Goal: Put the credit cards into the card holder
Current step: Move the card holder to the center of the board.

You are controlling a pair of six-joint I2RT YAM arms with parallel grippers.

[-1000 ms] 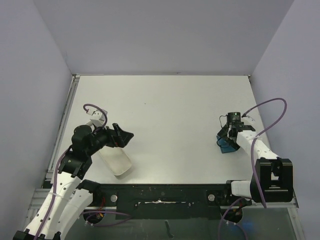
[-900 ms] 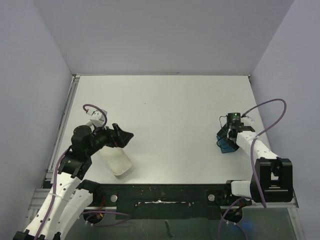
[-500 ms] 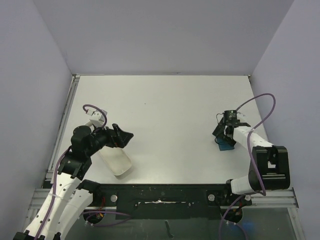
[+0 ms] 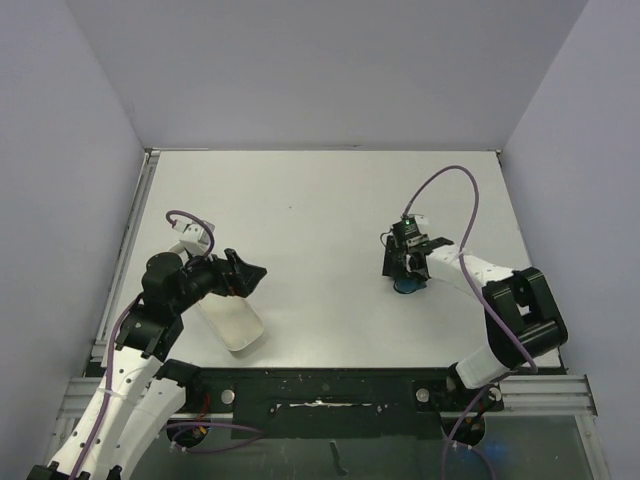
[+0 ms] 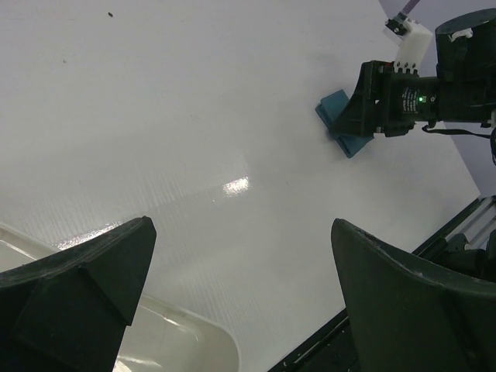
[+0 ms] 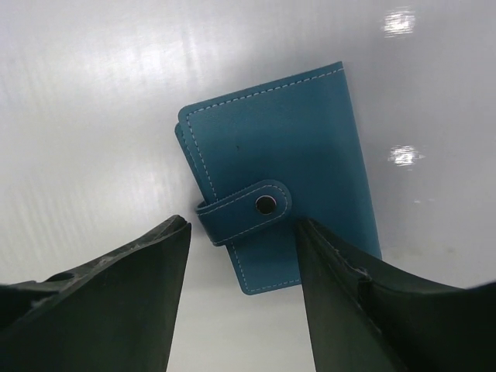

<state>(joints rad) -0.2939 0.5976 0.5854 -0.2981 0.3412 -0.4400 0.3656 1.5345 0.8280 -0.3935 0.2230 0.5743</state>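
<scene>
Since a second ago the right arm has swung inward across the table (image 4: pixel 320 200), and the card holder (image 4: pixel 408 287) has travelled with it toward the middle, while the left arm has kept its place. At about 9 o'clock from the table's centre in the top view, the left gripper (image 4: pixel 250 272) hangs with its fingers (image 5: pixel 85 271) spread as wide as they go, holding nothing. The white tray (image 4: pixel 232 322) lies just beneath it toward 7 o'clock. At roughly 3 o'clock from the centre the right gripper (image 4: pixel 405 268) stands over the teal card holder, which lies flat and folded shut on the table. In the right wrist view its strap is wrapped round from the 9 o'clock edge and fastened by the snap stud (image 6: pixel 266 204). The right gripper's jaws are partly parted, one finger beside the strap end and the other overlapping the wallet's 5 o'clock corner; whether they pinch it cannot be told.
</scene>
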